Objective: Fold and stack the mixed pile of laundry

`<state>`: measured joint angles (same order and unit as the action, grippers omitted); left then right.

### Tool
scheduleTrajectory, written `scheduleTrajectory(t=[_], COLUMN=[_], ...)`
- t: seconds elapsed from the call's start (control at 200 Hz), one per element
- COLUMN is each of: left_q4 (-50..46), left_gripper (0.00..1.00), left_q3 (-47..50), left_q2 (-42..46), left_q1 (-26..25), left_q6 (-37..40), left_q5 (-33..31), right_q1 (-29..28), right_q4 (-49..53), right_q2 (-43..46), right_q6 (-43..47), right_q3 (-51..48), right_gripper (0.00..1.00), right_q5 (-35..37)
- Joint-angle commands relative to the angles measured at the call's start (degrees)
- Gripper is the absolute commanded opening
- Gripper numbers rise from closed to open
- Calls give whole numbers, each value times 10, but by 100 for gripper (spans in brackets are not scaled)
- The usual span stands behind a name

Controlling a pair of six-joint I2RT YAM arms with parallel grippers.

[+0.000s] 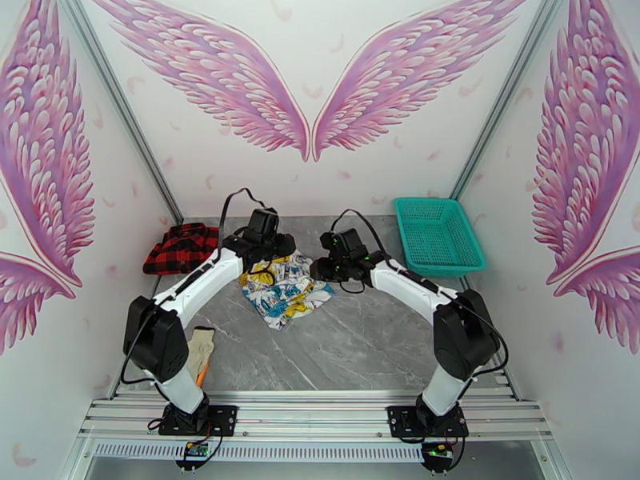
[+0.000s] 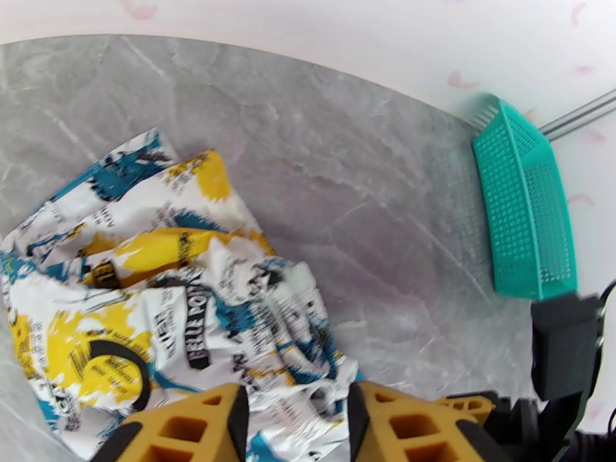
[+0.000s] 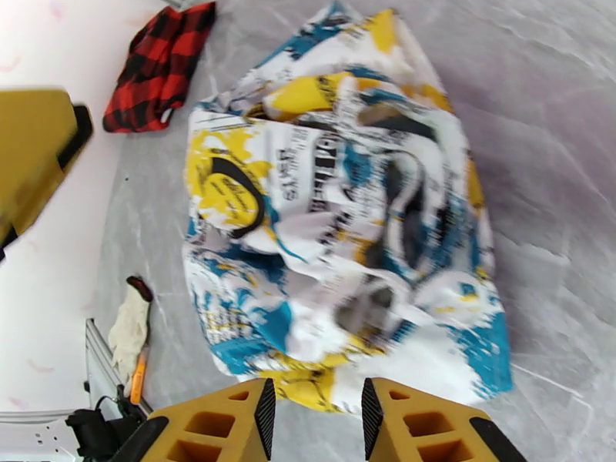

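Two garments make up the pile, and neither looks finished. The red-and-black checked shirt [image 1: 182,248] lies at the far left of the surface [image 1: 360,346], drawn into a compact bundle against the wall. It may be roughly folded, though the creases are too small to judge. The white printed garment [image 1: 284,291] sits near the middle of the surface, well apart from the shirt, rumpled and bunched with uneven edges, so it reads as unfolded.

Both arms reach over this white garment. The left gripper [image 2: 296,398] is at its far left side with its jaws parted and printed cloth showing in the gap. I cannot tell whether it pinches that cloth or merely hangs above it. The right gripper [image 3: 314,394] is at the garment's right edge, jaws apart with printed cloth between them, though I cannot tell whether it is grasped.

By my reckoning the work is at an early-to-middle stage. The white garment needs spreading flat, folding, and then stacking with the shirt, which may need tidying too. A teal basket [image 2: 523,209] at the far right and a beige glove [image 1: 200,346] near the left arm's base lie outside the job.
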<state>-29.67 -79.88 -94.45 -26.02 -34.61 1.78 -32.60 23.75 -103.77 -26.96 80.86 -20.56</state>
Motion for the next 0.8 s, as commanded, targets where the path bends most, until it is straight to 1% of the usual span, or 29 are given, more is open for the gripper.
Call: scheduleTrajectory(t=[0.0,0.095,0.185,0.285,0.445,0.58,0.635,0.68,0.72,0.745,0.795], left_q4=[0,27,57,73,89,84,81,89,98,102,106], left_gripper=[35,34,33,33,32,32,34,36,40,44,58], left_q3=[94,148,183,207,247,268,280,298,316,325,341], left_q2=[21,21,15,4,3,36,65,95,120,136,157], left_q1=[11,15,15,13,5,7,20,43,67,80,107], left_q6=[20,12,1,-4,-13,-12,-14,-21,-24,-25,-26], left_q5=[-4,6,17,28,39,30,31,44,54,59,72], right_q1=[-32,-46,-46,-39,-27,-20,-20,-19,-20,-20,-20], right_q4=[28,51,79,108,115,117,116,118,119,120,122], right_q2=[-71,-119,-150,-159,-162,-174,-172,-170,-169,-169,-172], right_q6=[9,10,16,35,61,76,80,83,86,88,91], right_q3=[73,119,136,127,96,89,90,93,95,96,99], right_gripper=[37,36,34,32,31,29,29,29,29,29,29], right_q5=[0,18,44,90,147,158,156,158,163,166,169])
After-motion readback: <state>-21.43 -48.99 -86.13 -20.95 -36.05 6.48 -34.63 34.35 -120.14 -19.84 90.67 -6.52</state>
